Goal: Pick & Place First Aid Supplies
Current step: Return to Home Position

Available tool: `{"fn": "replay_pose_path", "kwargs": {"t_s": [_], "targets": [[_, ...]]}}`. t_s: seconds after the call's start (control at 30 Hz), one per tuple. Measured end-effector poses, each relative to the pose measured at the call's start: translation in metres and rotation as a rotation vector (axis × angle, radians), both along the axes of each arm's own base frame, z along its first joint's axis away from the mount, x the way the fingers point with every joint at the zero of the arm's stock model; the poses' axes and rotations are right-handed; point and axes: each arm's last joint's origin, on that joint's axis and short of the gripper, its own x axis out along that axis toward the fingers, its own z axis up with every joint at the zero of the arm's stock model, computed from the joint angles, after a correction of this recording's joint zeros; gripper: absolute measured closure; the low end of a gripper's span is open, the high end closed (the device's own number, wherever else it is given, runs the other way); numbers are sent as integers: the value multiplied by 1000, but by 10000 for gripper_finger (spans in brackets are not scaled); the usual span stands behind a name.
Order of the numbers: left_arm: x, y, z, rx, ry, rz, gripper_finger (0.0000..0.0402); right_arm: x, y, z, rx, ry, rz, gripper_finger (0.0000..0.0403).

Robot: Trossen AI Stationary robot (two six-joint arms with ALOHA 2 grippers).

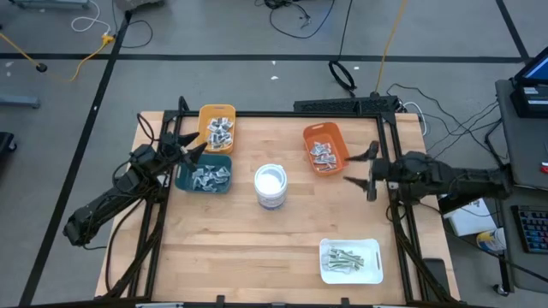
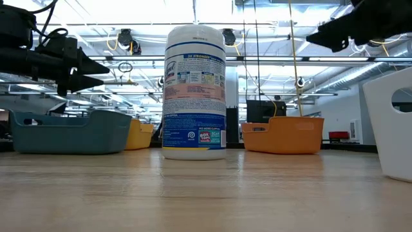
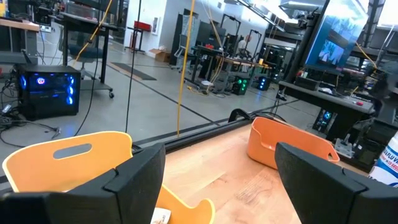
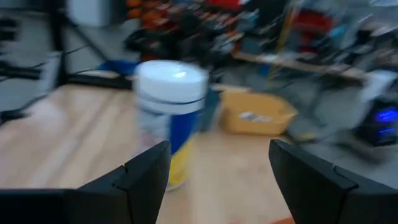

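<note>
My left gripper [image 1: 195,147] hovers left of the one wipes canister [image 1: 270,185], above where the yellow bin [image 1: 205,115] and teal bin [image 1: 182,177] meet. My right gripper [image 1: 364,175] hovers to the canister's right, beside the orange bin [image 1: 310,133]. Both are spread wide, pinching nothing. The first aid supplies [image 1: 323,152] lie in four heaps: one in each of the three bins, and one in the single white tray [image 1: 325,265], farther right of the canister.
</note>
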Motion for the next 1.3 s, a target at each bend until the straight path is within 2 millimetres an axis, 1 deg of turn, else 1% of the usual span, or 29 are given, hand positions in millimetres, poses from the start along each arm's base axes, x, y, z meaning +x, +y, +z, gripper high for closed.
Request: {"fn": "replay_pose_path", "kwargs": {"t_s": [0.13,0.3,0.43,0.5,0.63,0.73,0.87,0.97,1.3], "targets": [[0,0,0,0,0,0,96,-10,-12,-9,-61,-91,-126,138],[0,0,0,0,1,0,96,-18,-23,-31,-13,-114,-243,138],[0,0,0,1,0,0,96,-21,-27,-43,-6,-121,-297,138],[0,0,0,0,0,0,96,-22,-29,-42,-12,-141,-341,138],[0,0,0,0,0,0,96,-28,-36,-40,-21,-173,-540,138],[0,0,0,0,0,0,96,-31,-40,-38,-23,-216,-636,138],[0,0,0,0,0,0,96,-31,-44,-46,-40,-302,-660,138],[0,0,0,0,0,-1,96,-30,-46,-53,-18,-320,-662,138],[0,0,0,0,0,0,96,-34,-52,-56,10,-335,-731,138]]}}
